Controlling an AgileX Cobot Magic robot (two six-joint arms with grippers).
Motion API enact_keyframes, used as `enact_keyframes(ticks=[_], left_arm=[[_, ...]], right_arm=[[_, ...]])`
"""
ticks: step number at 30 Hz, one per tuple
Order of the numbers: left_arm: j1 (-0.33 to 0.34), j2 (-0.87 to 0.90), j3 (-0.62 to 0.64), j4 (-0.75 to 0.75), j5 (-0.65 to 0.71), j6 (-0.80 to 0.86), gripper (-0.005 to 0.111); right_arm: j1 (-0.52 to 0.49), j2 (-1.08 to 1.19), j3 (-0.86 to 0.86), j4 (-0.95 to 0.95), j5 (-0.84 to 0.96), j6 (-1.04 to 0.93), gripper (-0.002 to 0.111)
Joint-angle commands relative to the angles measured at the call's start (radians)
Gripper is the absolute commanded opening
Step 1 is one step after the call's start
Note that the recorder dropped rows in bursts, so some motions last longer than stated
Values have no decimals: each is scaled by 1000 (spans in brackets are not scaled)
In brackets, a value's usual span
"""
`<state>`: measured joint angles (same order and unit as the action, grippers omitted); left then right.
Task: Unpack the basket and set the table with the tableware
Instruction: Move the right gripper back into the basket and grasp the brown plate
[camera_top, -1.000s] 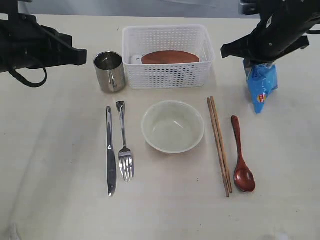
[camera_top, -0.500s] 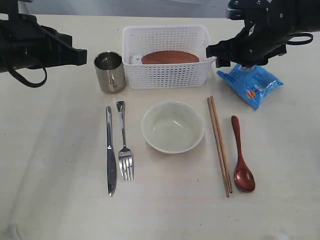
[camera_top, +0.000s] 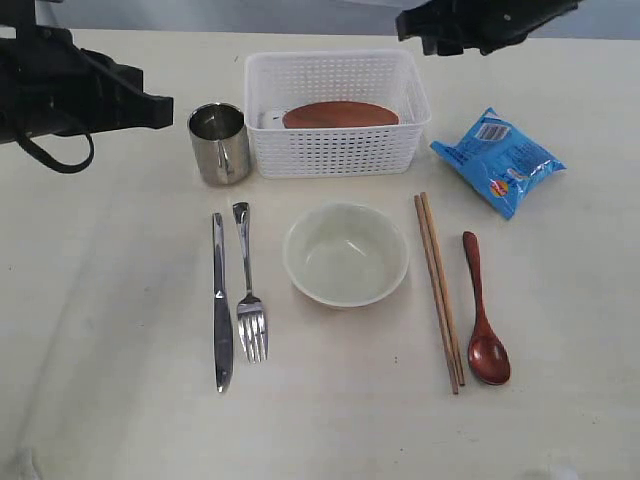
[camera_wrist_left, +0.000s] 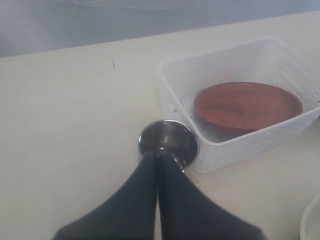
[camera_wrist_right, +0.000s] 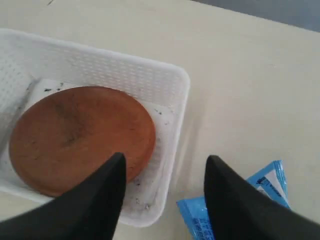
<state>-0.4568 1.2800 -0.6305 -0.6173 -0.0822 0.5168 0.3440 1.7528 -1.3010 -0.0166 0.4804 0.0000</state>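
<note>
Plate (camera_top: 340, 114) half-hidden behind basket (camera_top: 337, 152) wall; left jaws clenched empty, right jaws spread, empty.

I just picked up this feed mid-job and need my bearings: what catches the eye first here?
A nearly complete place setting fills the middle of the table: bowl, with knife and fork on one side, chopsticks and spoon on the other. Behind it the white basket holds the brown plate, steel mug to one side, bright blue snack packet on the other. The right gripper hovers by the basket, fingers open and empty.
</note>
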Motion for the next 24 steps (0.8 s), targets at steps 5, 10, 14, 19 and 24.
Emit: enact_keyframes(ticks=[5,10,14,19,24], left_arm=[[4,-1,6,10,15,4,0],[4,-1,6,10,15,4,0],[4,-1,6,10,15,4,0],[4,-1,6,10,15,4,0],[4,-1,6,10,14,19,0]], right_arm=[[48,136,-288,17,369,-755,50],[48,187,-368,17,516,-1183,51],[48,231,-415,17,523,-1391,51],[48,281,-441,17,519,-1580,51],[48,329,-441,17,483,-1670,51]])
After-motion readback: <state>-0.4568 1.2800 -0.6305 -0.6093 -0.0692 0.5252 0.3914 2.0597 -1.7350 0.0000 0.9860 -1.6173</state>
